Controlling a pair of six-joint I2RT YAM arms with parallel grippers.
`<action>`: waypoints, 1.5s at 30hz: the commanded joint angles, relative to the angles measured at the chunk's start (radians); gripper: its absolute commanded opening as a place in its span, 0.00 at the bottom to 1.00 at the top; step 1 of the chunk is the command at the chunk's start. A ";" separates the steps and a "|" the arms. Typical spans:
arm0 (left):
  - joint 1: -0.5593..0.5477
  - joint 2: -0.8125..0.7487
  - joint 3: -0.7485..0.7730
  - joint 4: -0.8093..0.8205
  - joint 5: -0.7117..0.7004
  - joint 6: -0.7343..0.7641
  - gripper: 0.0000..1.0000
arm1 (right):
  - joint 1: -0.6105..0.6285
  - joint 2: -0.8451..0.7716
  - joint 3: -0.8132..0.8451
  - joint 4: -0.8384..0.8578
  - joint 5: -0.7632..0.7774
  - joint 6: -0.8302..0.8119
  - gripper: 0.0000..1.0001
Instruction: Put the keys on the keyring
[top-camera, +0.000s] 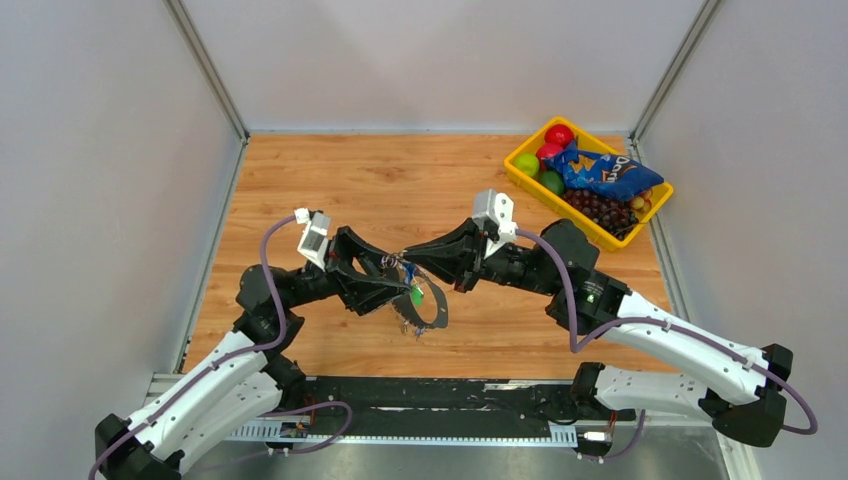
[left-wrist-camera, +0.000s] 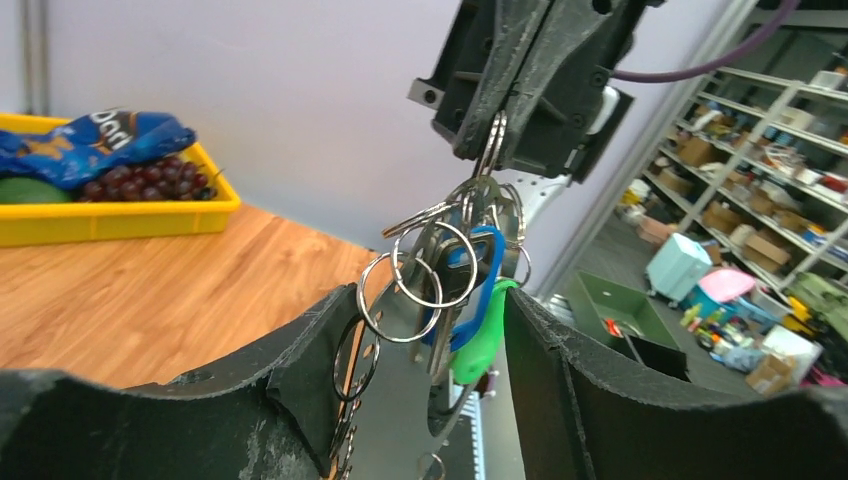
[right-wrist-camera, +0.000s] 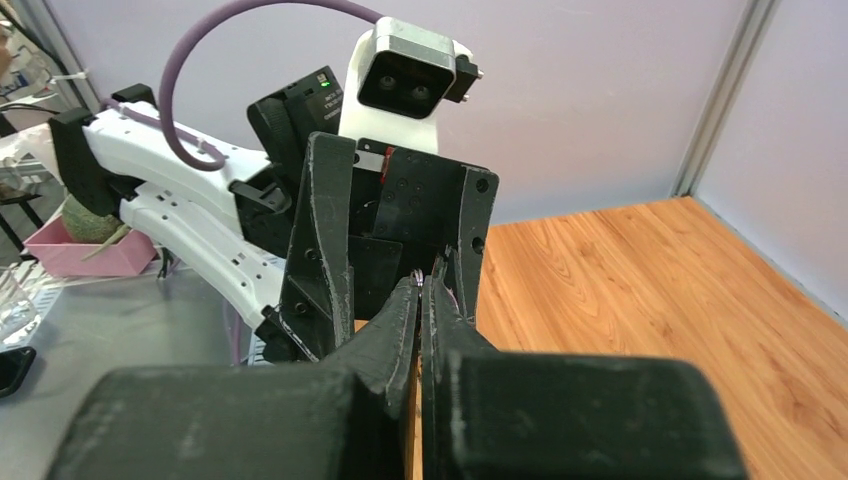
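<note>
Top view, bin: grapes (top-camera: 600, 210), round fruit (top-camera: 527, 163) and a blue bag (top-camera: 605, 172) are held in a yellow bin (top-camera: 545, 195).
Left wrist, keys (left-wrist-camera: 468, 290): hung from the keyring (left-wrist-camera: 490, 140), which is pinched by the right gripper (left-wrist-camera: 492, 150), between the spread jaws of the left gripper (left-wrist-camera: 430, 330).
Left wrist, bag lettering: partly legible.
Right wrist, jaws: pressed together.

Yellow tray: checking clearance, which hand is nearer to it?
Right. The right hand is at mid-table, left of the tray; the left hand is farther left.

Overhead, the keys (top-camera: 410, 284) and keyring (top-camera: 392, 263) merge into one tiny tangle, and the closed right end effector (right-wrist-camera: 420, 286) hides them in its wrist view.
</note>
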 joint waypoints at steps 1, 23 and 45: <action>-0.006 -0.027 0.049 -0.135 -0.075 0.117 0.64 | -0.007 -0.025 0.041 0.009 0.085 -0.025 0.00; -0.006 -0.024 0.073 -0.142 -0.048 0.134 0.20 | -0.012 -0.040 0.012 -0.020 0.176 -0.047 0.00; -0.006 -0.038 0.072 -0.160 -0.068 0.149 0.25 | -0.013 -0.047 0.008 -0.020 0.166 -0.042 0.00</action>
